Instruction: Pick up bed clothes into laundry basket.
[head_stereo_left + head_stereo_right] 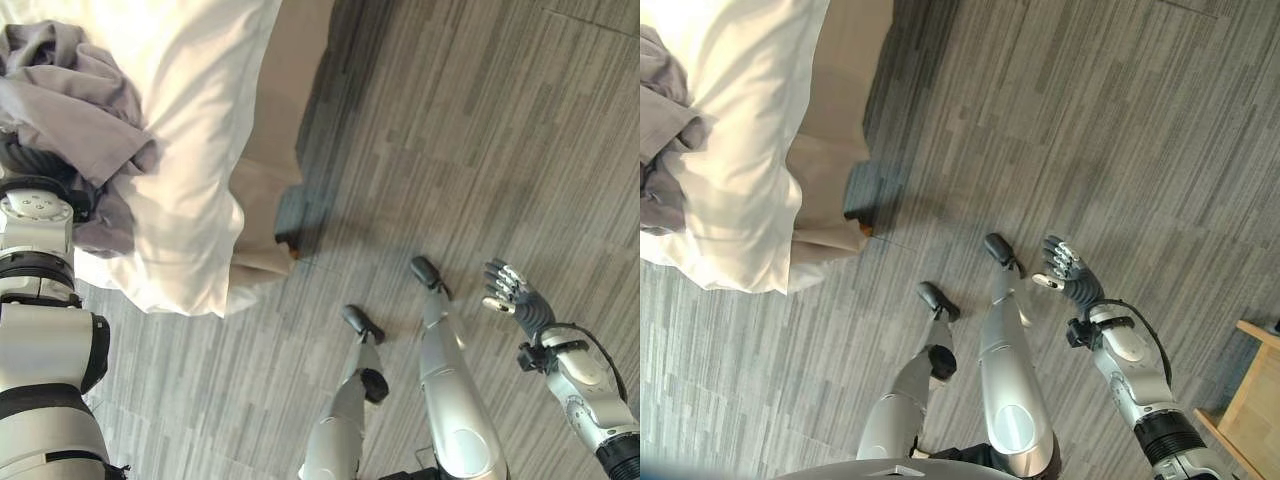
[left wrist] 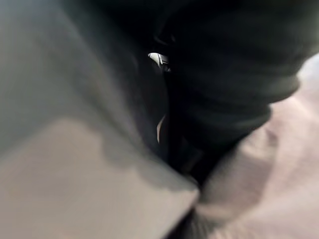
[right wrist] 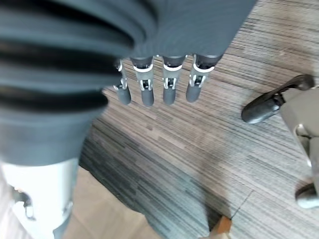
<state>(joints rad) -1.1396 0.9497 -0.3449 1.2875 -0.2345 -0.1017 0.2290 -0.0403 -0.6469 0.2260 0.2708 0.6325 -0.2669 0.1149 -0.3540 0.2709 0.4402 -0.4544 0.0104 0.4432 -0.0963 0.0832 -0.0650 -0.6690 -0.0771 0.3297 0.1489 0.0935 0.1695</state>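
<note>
The grey bed clothes (image 1: 75, 110) lie crumpled on the white bed (image 1: 200, 150) near its corner. The left hand is buried in them, its fingers hidden, so I cannot tell its grip. The right hand (image 1: 517, 298) hangs over the floor (image 1: 450, 130), fingers wide and holding nothing.

Open floor on the right, bed blocks the left.
Wood-look floor (image 1: 480, 130) is bare around the right robot hand (image 1: 512, 295), which hangs over it with straight fingers, well apart from the bed (image 1: 200, 150). White bedding (image 1: 190, 250) overhangs the bed edge; the beige bed base (image 1: 268, 215) juts out below it. Grey bed clothes (image 1: 80, 110) are heaped on the bed. A wooden furniture corner (image 1: 1250, 400) stands at far right.
</note>
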